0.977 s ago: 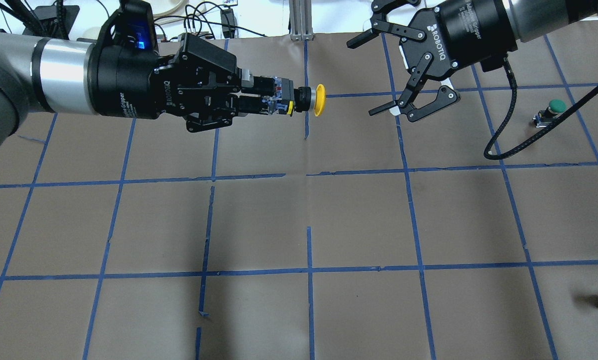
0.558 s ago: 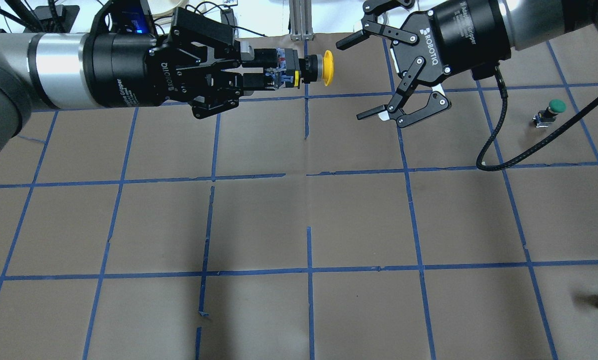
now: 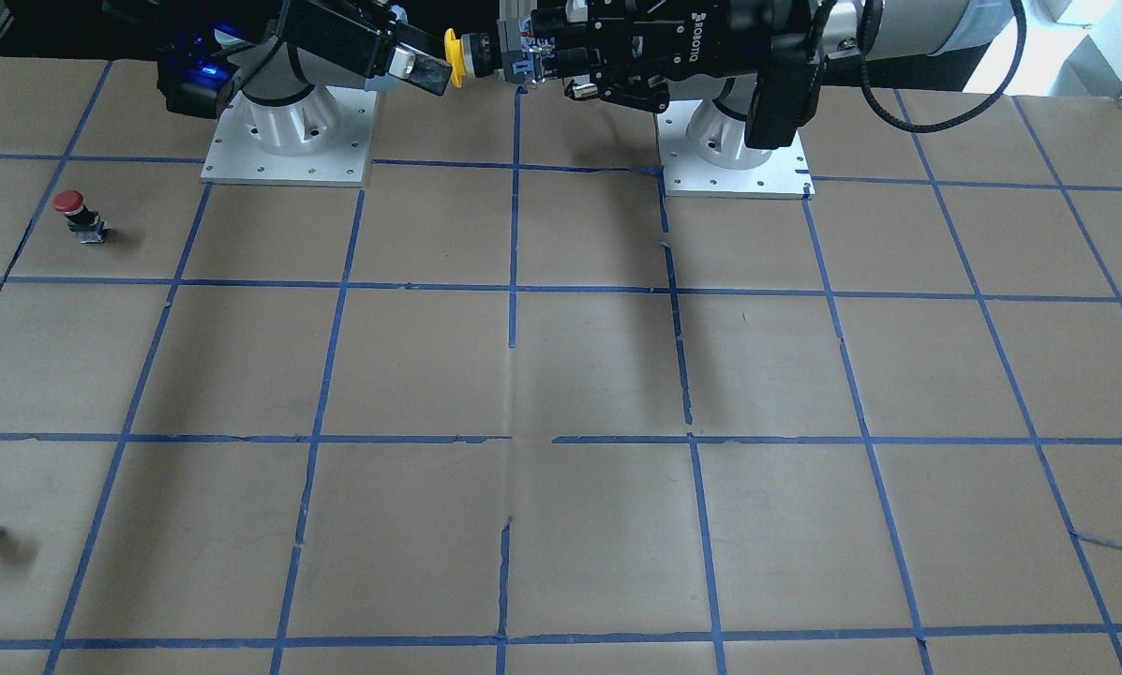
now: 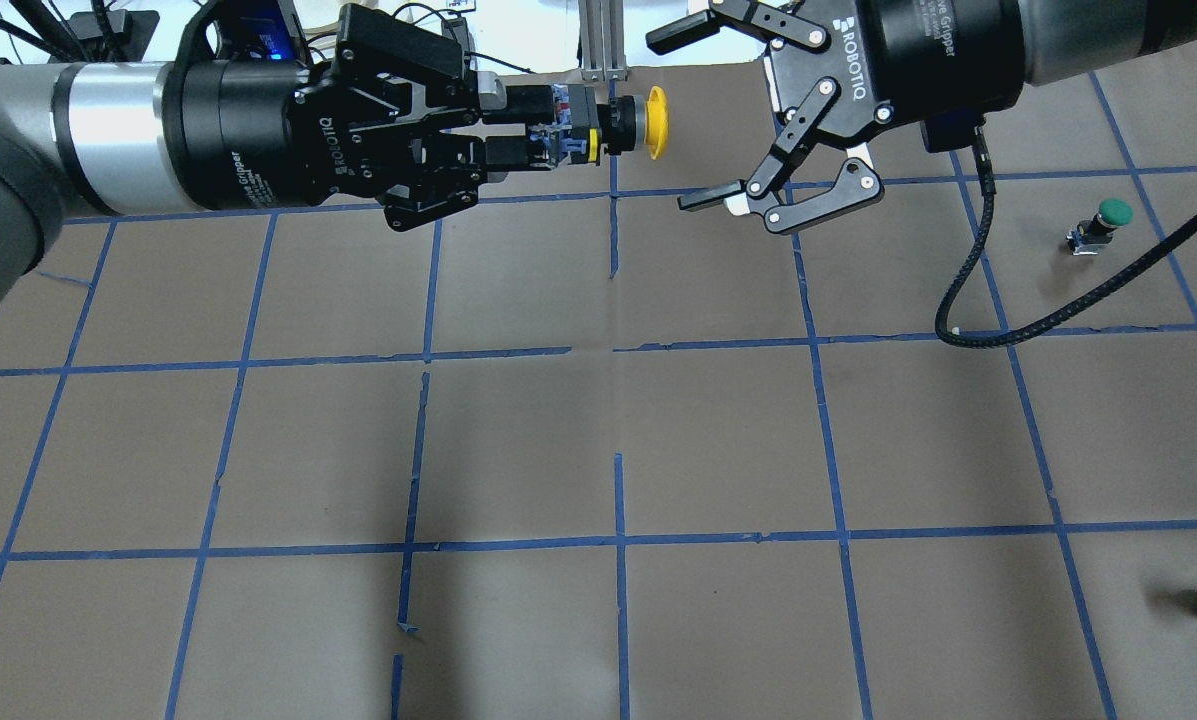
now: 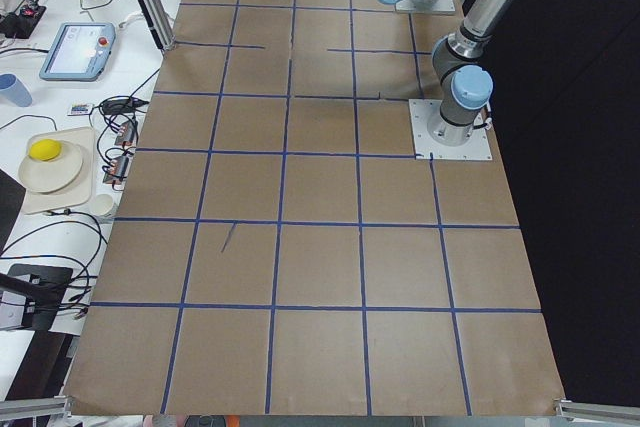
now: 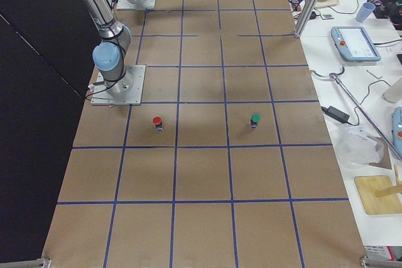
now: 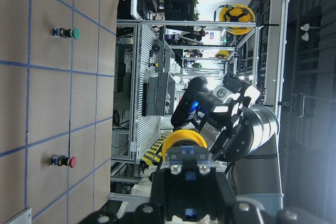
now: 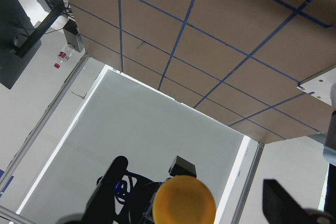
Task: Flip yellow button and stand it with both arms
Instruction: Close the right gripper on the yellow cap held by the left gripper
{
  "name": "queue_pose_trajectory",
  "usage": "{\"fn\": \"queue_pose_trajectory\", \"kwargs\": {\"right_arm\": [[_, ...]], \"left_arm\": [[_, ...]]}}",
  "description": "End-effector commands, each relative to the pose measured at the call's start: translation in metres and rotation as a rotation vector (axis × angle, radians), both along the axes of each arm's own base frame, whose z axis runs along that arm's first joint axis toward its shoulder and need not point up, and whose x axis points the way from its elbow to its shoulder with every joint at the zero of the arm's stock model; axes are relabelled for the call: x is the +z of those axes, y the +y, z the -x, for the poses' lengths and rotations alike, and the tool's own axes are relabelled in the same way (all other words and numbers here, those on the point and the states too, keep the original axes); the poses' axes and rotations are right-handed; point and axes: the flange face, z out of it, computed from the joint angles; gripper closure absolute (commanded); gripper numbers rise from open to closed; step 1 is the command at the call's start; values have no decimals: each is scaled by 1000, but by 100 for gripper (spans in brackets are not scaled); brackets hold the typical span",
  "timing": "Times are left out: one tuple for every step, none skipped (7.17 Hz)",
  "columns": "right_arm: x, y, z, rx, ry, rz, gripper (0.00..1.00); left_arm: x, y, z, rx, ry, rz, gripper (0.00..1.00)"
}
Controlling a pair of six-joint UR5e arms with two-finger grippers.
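Left gripper (image 4: 543,135) fingers clenched on the yellow button (image 4: 623,125) — held level above the desk (image 4: 718,430), cap facing the right gripper (image 4: 680,118) — its fingers spread wide, not touching

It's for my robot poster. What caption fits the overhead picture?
The left fingers hold a yellow button sideways, cap toward the open right fingers.

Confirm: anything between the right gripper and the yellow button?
Nothing visible. The left gripper holds the yellow button by its body, in the air, with the cap pointing at the open right gripper. In the overhead view only air separates the cap from its fingertips.
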Motion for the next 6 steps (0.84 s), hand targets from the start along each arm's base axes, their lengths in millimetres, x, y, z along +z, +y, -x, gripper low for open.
{"fn": "queue_pose_trajectory", "kwargs": {"right_arm": [[-2,2,-5,7,-7,-10,1],[-1,2,-5,5,-6,-12,7],[-1,2,-4,3,-7,-13,18],[-2,2,-5,5,-7,-16,35],[-2,2,-5,4,-8,-17,49],[-2,1,-4,3,-8,-16,64]], "left_arm": [[-1,-1,0,-1,-1,0,98],[0,0,0,0,0,0,98],[0,0,-1,2,0,0,98],[-1,-1,-1,2,0,-1,98],[0,0,-1,1,0,2,98],[0,0,-1,1,-2,1,98]]}}
